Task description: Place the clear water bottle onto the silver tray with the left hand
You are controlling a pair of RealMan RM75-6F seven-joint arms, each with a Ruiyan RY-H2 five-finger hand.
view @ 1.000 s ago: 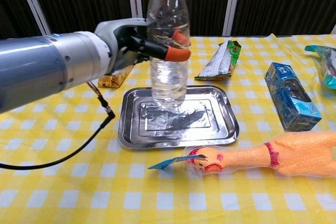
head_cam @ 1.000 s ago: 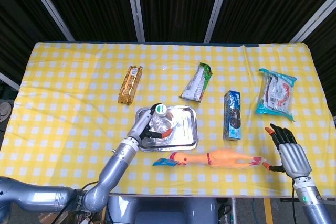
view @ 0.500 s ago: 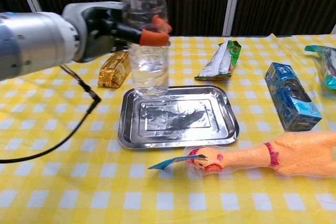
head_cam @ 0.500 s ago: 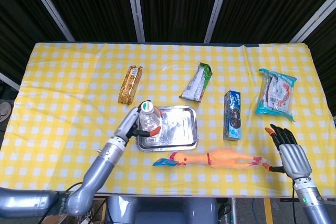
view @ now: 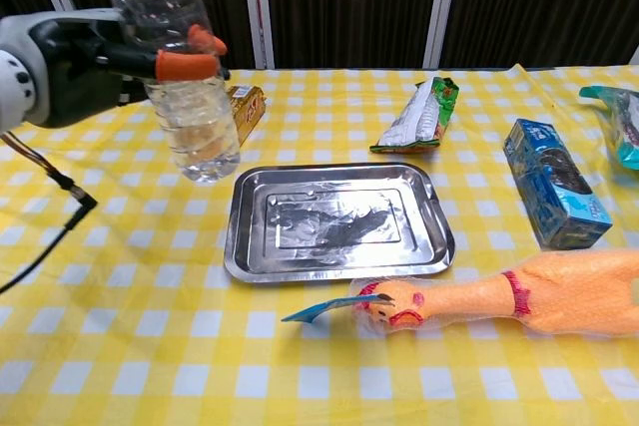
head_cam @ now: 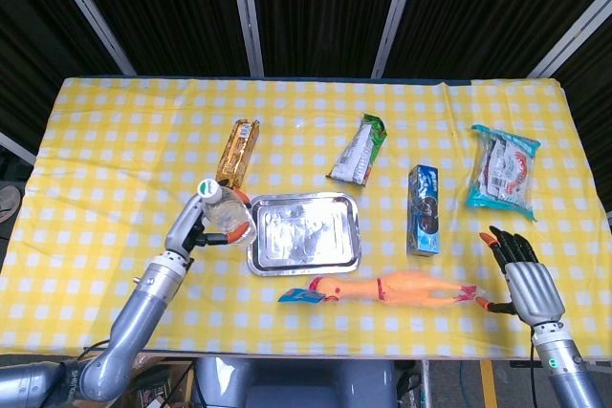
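My left hand grips the clear water bottle around its middle, thumb and fingertips orange. The bottle hangs above the cloth, tilted slightly, just left of the silver tray. The tray lies bare in the middle of the table with nothing on it. My right hand rests at the table's front right edge with its fingers spread and nothing in it; the chest view does not show it.
A rubber chicken lies just in front of the tray. A blue box stands to its right. A gold bar, a green packet and a teal snack bag lie further back.
My left hand has carried the bottle leftward, from over the tray to beside its left edge. The right hand has stayed put.
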